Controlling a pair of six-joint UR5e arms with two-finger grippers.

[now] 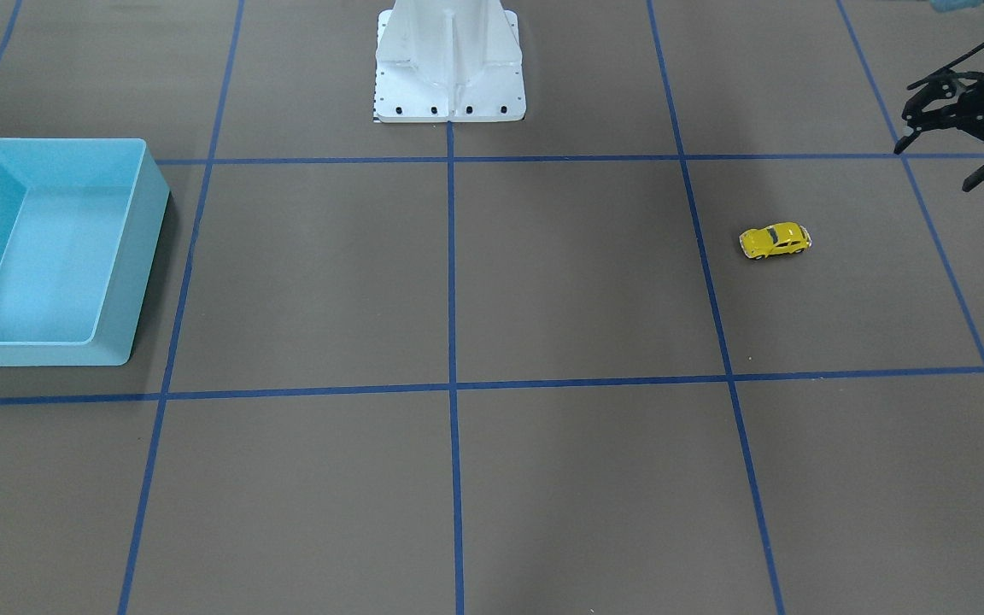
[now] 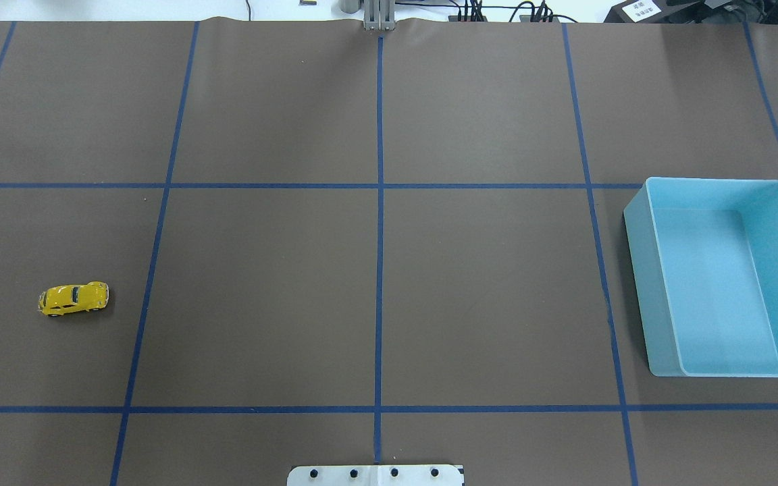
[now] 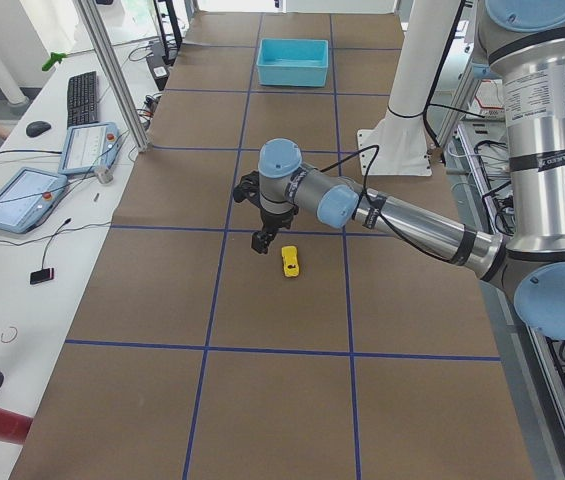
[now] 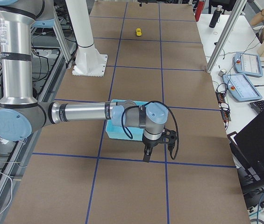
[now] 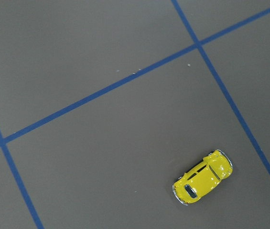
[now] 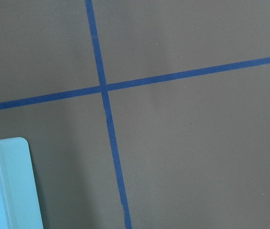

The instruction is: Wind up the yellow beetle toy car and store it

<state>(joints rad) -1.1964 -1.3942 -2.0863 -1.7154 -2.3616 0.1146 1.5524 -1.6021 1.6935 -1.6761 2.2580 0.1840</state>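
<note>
Reaching out low over the worktop (image 2: 483,290), our left arm (image 3: 402,215) stretches almost level with its wrist turned down. The left jaws hang spread apart near the yellow toy car (image 1: 775,241), clear of it and holding nothing. Our right arm (image 4: 80,113) extends much the same way, wrist down beside the light blue bin (image 2: 649,290). The right jaws stand wide open, as a side view shows them. Brown sheeting covers the worktop, marked into squares by blue tape lines (image 2: 379,270), with a white pedestal (image 1: 449,68) at the robot's edge. The car stands on its wheels on our left side, well apart from the bin. It is glossy and rounded, with dark windows and pale bumpers.
</note>
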